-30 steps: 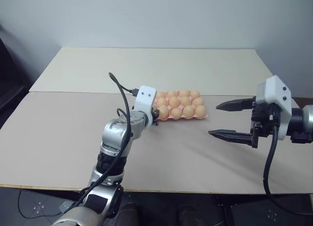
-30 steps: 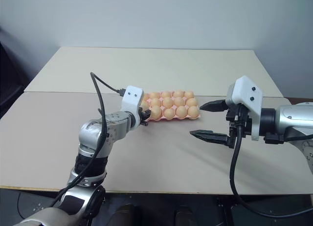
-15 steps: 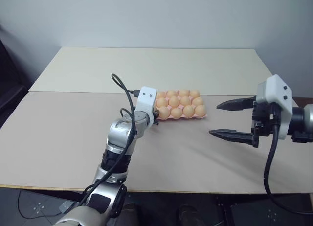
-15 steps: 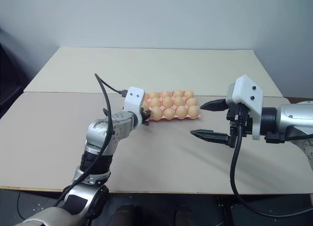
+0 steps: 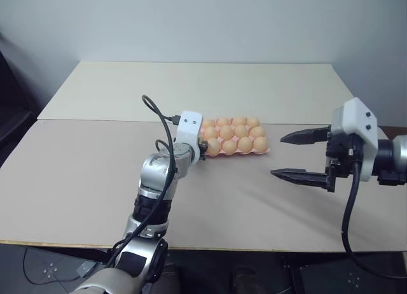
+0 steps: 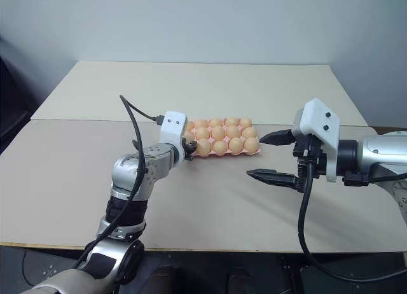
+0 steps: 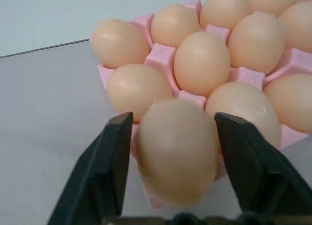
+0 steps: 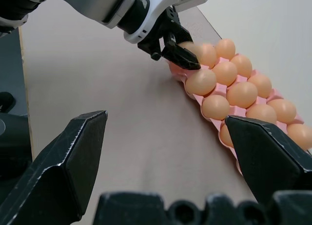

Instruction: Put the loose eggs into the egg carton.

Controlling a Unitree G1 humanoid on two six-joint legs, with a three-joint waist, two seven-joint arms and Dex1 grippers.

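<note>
Egg [image 7: 178, 149] at carton [image 7: 161, 57] corner between left pincer [image 7: 170, 161] fingers, grip unclear, right pincer [image 5: 299, 155] spread wide

I see a pale beige bench [image 5: 89, 173] made of two boards, with a thin dark seam [image 5: 95, 120] running across where they meet. Behind it stands a plain light grey wall [image 5: 203, 20]. A dark shape [image 5: 9, 109] sits off the bench's left edge. Below the near edge, the floor [image 5: 44, 268] is dark.
</note>
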